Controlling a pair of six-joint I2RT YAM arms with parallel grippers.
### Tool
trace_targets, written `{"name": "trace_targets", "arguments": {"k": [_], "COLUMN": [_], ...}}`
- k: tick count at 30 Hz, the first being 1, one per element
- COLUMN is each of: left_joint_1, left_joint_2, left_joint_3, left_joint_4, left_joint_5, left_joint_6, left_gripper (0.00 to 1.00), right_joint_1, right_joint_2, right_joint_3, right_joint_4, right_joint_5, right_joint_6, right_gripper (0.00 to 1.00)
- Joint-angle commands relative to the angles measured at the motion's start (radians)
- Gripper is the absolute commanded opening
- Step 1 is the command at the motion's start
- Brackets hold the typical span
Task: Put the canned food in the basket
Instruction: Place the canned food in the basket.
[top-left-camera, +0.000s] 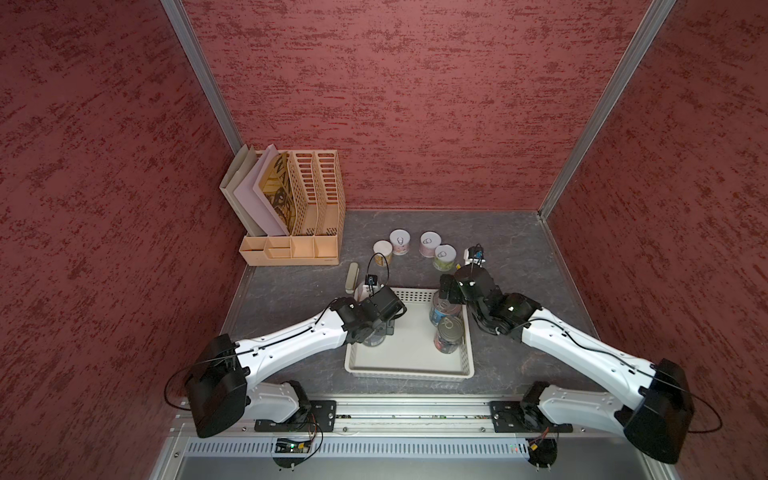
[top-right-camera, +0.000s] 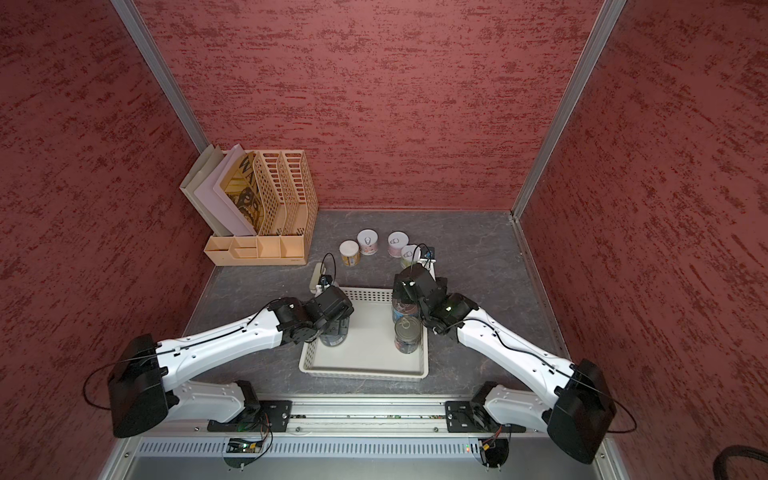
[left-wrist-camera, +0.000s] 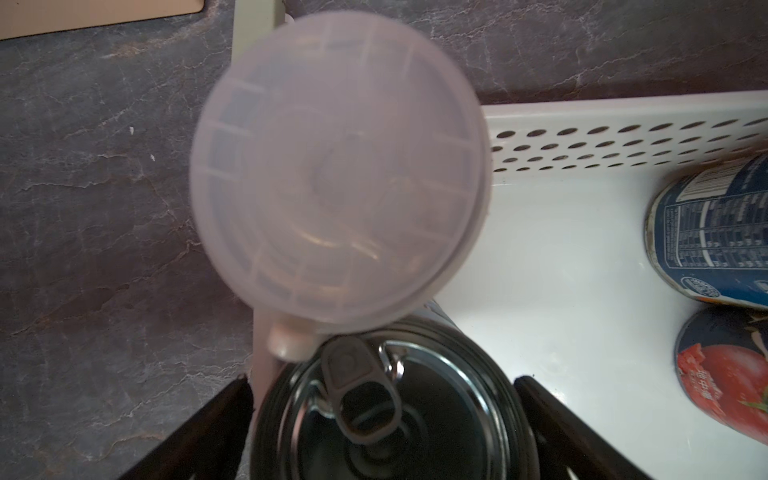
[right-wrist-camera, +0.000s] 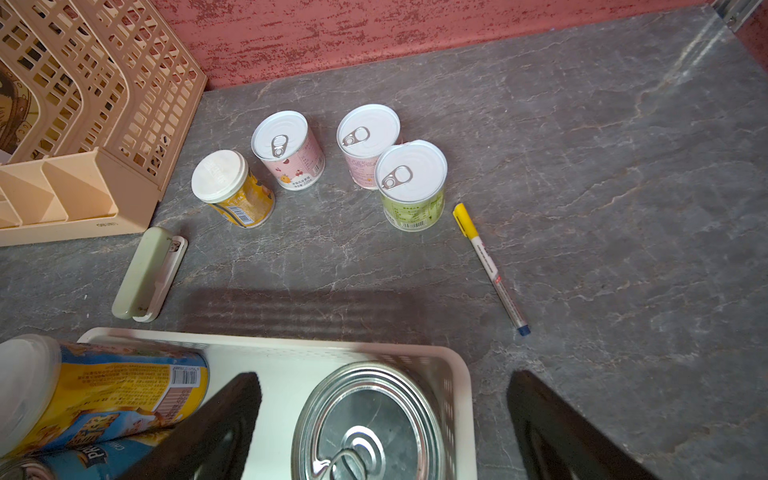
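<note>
Both top views: one white basket (top-left-camera: 409, 372) sits at centre. Four cans (top-left-camera: 400, 242) stand on the table at its 12 o'clock, outside it. Two metal-topped cans (top-left-camera: 449, 332) stand inside, along its 3 o'clock wall. My left pincer (top-left-camera: 384, 328) hangs over its 9 o'clock side, and my right pincer (top-left-camera: 445, 296) over its 1 o'clock corner.

Left wrist: jaws spread wide around one pull-tab can (left-wrist-camera: 386, 415) in the basket. One lidded can (left-wrist-camera: 336, 166) is blurred. I cannot read the tomato label (left-wrist-camera: 727, 374).

Right wrist: jaws wide, gripping nothing. Table cans: one yellow, two pink, one green. Blue print starts "PR". One pen (right-wrist-camera: 490, 270), one stapler (right-wrist-camera: 149, 274).
</note>
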Motion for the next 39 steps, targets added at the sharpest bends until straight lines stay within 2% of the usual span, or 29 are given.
{"name": "trace_targets", "arguments": {"k": [1,11,16,18,21,25,28,35,39], "left_joint_1": [0.010,0.011,0.065,0.117,0.243,0.418,0.536,0.566,0.583], "left_joint_2": [-0.028,-0.142,-0.199,-0.224,-0.280,-0.373,-0.421,-0.470,-0.463], "left_joint_3": [0.019,0.200,0.245,0.233,0.162,0.023,-0.027,-0.087,-0.113], "left_joint_4": [-0.020,-0.063,0.024,0.070,0.166,0.224,0.247,0.328,0.348], "left_joint_5": [-0.073,-0.079,-0.050,-0.039,-0.034,-0.124,0.000,0.061,0.089], "left_joint_6": [-0.013,0.067,0.111,0.112,0.103,0.066,0.057,0.084,0.085], "left_gripper": [1.00,1.00,1.00,1.00,1.00,1.00,1.00,1.00,1.00], "right_joint_1": [-0.008,-0.009,-0.010,-0.009,-0.013,-0.060,-0.101,-0.145,-0.205], "right_joint_2": [0.008,0.011,0.007,0.008,0.017,0.044,0.084,0.249,0.429], "right_joint_3": [0.016,0.020,0.021,0.023,0.027,0.038,0.056,0.166,0.313], "right_joint_4": [0.013,0.022,0.025,0.026,0.027,0.014,0.008,-0.008,-0.060], "right_joint_5": [-0.001,-0.005,-0.012,-0.015,-0.015,-0.063,-0.125,-0.136,-0.207], "right_joint_6": [0.001,-0.015,-0.019,-0.023,-0.031,-0.021,-0.018,-0.051,-0.045], "right_gripper": [0.98,0.98,0.98,0.98,0.98,0.98,0.99,0.98,0.98]}}
